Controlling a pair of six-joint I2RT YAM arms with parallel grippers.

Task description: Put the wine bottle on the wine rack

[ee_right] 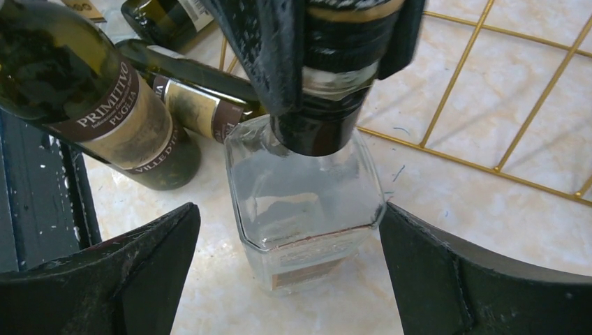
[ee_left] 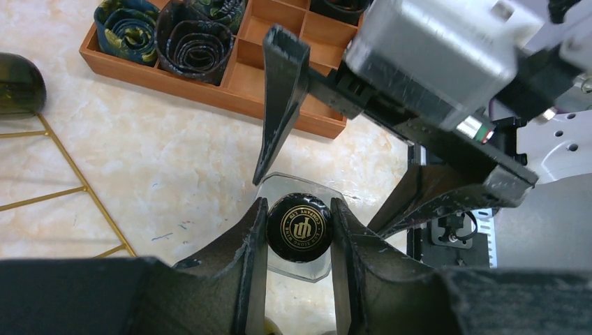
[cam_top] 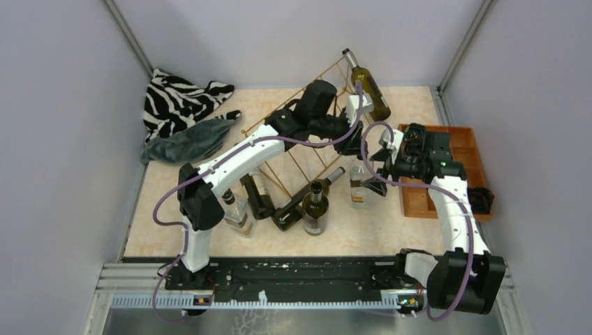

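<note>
Top external shows one gold wine rack (cam_top: pixel 279 105), one orange tray (cam_top: pixel 461 146) and six bottles, with the clear wine bottle (cam_top: pixel 359 185) upright just beside the rack; left wrist shows the left gripper (ee_left: pixel 300 234) clamped on its black cap (ee_left: pixel 300 225); right wrist shows the right gripper (ee_right: pixel 286 230) spread wide around its body, clear of the glass.

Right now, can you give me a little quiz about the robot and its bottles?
1. True or false: the left gripper is shut on the black cap of the clear bottle.
2. The right gripper is: A open, B shut on a green bottle.
3. What colour is the wine rack wire?
Key: 1 true; 2 A; 3 gold.
</note>
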